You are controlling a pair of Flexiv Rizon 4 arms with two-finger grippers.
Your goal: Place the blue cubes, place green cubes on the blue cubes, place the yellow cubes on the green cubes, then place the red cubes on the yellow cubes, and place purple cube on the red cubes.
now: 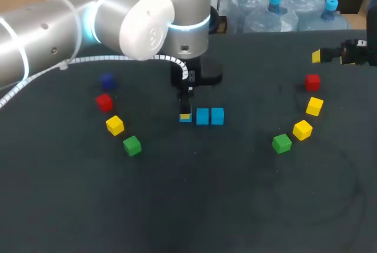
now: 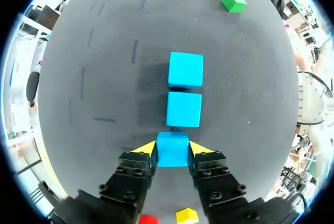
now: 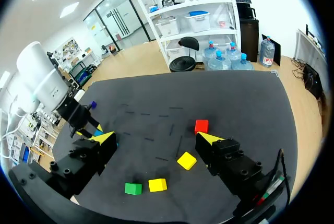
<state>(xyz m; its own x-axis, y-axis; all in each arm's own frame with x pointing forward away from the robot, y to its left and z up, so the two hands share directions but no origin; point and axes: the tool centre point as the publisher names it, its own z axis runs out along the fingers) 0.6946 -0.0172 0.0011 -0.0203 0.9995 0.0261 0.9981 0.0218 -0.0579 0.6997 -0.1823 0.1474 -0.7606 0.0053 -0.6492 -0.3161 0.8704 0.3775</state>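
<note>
A: How far along is the task judged to be?

B: Only the bottom layer is being laid. Two blue cubes, the middle cube (image 2: pixel 183 109) and the end cube (image 2: pixel 186 70), are set in a row on the worktop (image 1: pixel 188 206), close together with a thin gap between them. A third blue cube (image 2: pixel 172 149) is clamped between the yellow tips of the left gripper (image 2: pixel 172 152). It is held in line with the row and just beside the middle cube. Whether it rests on the worktop cannot be told.

A: What is left?

B: Every layer above; nothing is stacked yet. On the left of the row a green cube (image 1: pixel 132 145), a yellow cube (image 1: pixel 115 125) and a red cube (image 1: pixel 104 102) are scattered, with the purple cube (image 1: pixel 106 80) just beyond them. On the right a second green (image 1: pixel 281 143), two yellows (image 1: pixel 302 130) and a second red (image 1: pixel 313 81) are seen. The right gripper (image 3: pixel 156 138) is held out by the right edge, its fingers wide apart with nothing between them.

A: What are the materials and shapes?

B: The cubes are seen as small solid blocks with flat faces, crisp edges and a matt, even colour. Whether they are painted wood or plastic cannot be told. The worktop is covered in a dark, dull, cloth-like mat with faint scuffs. Flat-on-flat stacking is judged steady if edges are matched.
</note>
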